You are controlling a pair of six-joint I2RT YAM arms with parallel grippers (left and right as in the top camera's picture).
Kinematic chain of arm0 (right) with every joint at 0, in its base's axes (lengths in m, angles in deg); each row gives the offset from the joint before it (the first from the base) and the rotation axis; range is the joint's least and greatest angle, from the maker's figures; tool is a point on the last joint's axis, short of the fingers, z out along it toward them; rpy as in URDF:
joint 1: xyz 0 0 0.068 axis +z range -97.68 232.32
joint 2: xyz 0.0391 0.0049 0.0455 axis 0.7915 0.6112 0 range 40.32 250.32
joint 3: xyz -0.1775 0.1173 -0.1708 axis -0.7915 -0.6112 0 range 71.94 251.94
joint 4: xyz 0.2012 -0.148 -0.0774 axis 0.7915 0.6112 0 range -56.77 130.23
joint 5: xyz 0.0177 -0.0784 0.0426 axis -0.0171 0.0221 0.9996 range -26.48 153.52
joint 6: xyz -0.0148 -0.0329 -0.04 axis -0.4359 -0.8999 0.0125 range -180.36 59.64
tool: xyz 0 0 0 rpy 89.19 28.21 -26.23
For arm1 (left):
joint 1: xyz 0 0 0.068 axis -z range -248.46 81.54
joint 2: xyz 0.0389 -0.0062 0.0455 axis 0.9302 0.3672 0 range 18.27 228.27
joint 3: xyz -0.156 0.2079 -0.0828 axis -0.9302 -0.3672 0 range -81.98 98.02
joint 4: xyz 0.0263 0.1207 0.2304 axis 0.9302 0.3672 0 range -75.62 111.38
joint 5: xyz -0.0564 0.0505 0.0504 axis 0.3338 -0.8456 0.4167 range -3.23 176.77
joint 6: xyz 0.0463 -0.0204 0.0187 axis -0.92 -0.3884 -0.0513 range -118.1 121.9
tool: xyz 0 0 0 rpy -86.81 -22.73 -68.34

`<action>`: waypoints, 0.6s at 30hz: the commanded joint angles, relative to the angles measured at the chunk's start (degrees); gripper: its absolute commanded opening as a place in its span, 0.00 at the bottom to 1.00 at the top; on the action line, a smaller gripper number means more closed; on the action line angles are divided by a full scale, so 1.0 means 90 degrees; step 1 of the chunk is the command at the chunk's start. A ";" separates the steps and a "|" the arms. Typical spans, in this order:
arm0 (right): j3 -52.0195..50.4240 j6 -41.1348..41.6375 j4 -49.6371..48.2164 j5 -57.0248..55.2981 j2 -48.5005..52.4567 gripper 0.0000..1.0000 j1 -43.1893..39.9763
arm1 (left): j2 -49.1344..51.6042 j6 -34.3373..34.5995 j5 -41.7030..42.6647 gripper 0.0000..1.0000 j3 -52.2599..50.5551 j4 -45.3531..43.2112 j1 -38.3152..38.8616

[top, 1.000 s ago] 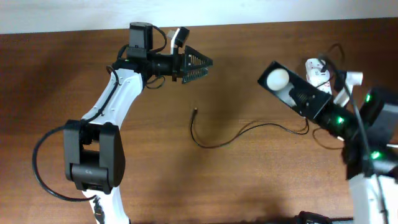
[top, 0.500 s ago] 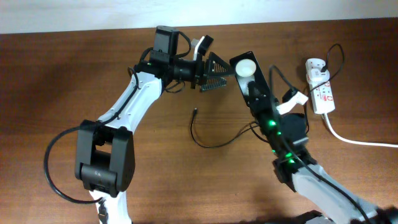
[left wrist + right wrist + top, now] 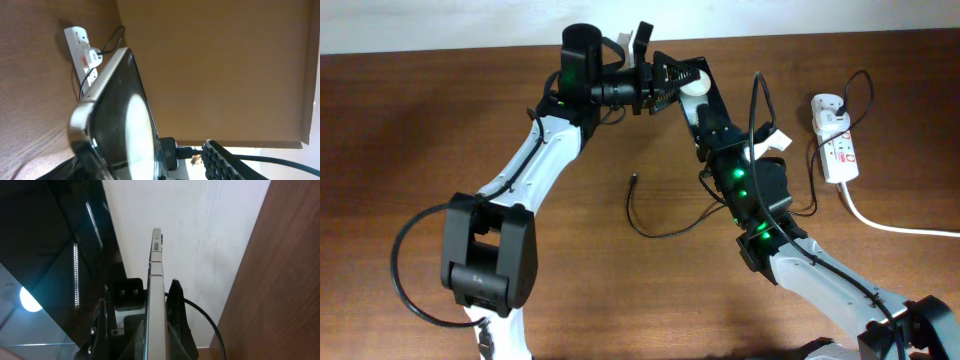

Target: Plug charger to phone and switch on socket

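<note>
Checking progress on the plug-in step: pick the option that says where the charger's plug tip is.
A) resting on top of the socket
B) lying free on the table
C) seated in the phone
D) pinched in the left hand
B: in the overhead view the plug tip lies on the bare table with nothing gripping it, well clear of the raised phone.

A brown wooden surface (image 3: pixel 440 130) with a fine grain fills nearly all of the overhead view. Along its far edge runs a pale wall (image 3: pixel 420 25), seen as a narrow white band. In the right wrist view the white wall rises beside the wood. Next to it stands a dark glass pane (image 3: pixel 45 225) reflecting two dotted strips of light (image 3: pixel 76 275) and one round bright lamp (image 3: pixel 29 300).
</note>
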 commanded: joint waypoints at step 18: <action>0.0192 0.0027 0.0121 0.0058 -0.0036 0.04 0.0034 | 0.0034 0.0226 -0.0350 0.10 0.0063 -0.0024 0.0291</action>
